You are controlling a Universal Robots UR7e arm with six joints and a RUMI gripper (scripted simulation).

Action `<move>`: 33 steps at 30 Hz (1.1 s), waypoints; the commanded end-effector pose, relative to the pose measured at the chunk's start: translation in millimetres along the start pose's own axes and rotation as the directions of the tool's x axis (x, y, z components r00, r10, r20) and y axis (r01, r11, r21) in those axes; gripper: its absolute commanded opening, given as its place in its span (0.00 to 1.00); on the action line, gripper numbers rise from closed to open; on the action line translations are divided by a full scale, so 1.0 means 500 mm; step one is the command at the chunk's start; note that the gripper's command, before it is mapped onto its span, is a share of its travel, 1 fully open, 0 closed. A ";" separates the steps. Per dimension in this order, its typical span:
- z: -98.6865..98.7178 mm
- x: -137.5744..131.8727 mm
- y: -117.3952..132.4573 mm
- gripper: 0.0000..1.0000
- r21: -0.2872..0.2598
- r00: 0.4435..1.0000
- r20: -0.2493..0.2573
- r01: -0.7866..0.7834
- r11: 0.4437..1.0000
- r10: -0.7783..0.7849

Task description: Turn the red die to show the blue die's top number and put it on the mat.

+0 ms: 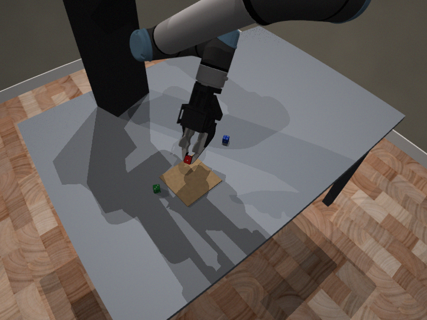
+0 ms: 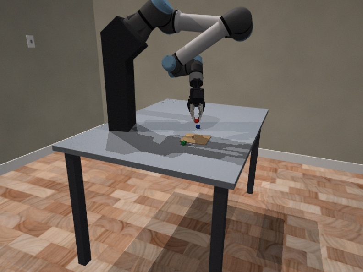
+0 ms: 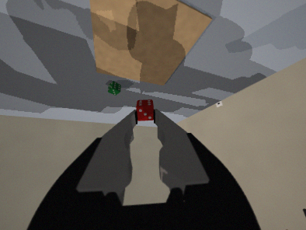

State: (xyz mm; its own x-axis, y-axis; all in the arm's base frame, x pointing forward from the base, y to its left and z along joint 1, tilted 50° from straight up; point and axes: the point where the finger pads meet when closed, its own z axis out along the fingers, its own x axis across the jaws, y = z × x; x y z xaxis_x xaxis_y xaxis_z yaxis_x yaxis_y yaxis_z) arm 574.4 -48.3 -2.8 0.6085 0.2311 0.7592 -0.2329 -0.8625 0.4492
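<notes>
My gripper is shut on the red die and holds it in the air above the far corner of the tan mat. The held die also shows in the exterior view and in the wrist view, pinched between the two fingertips. The blue die sits flat on the grey table to the right of the gripper, off the mat; it also shows in the exterior view. Its top number is too small to read.
A green die sits on the table just off the mat's left corner; it also shows in the wrist view. The arm's black base column stands at the back left of the table.
</notes>
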 end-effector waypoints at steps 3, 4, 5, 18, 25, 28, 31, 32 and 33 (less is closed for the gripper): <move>0.006 0.001 0.006 0.03 -0.200 1.000 0.006 -0.001 0.980 0.002; 0.007 0.001 0.006 0.03 -0.217 1.000 0.006 -0.001 0.976 0.002; 0.007 0.001 0.006 0.03 -0.232 1.000 0.007 0.000 0.973 0.002; 0.004 0.001 0.004 0.03 -0.314 1.000 0.006 -0.001 0.949 0.003; 0.005 0.001 0.003 0.03 -0.316 1.000 0.006 -0.001 0.949 0.003; 0.007 0.001 0.001 0.03 -0.316 1.000 0.006 -0.001 0.949 0.003; 0.011 0.001 -0.002 0.03 -0.316 1.000 0.006 -0.001 0.949 0.003; 0.014 0.001 -0.004 0.03 -0.316 1.000 0.006 -0.001 0.949 0.003; 0.017 0.001 -0.006 0.03 -0.316 1.000 0.006 -0.001 0.949 0.003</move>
State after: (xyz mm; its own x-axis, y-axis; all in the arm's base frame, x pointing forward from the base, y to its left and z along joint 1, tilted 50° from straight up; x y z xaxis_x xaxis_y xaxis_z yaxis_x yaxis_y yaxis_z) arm 576.1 -51.3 -3.7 0.6139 0.2255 0.7565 -0.4601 -0.6766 0.5750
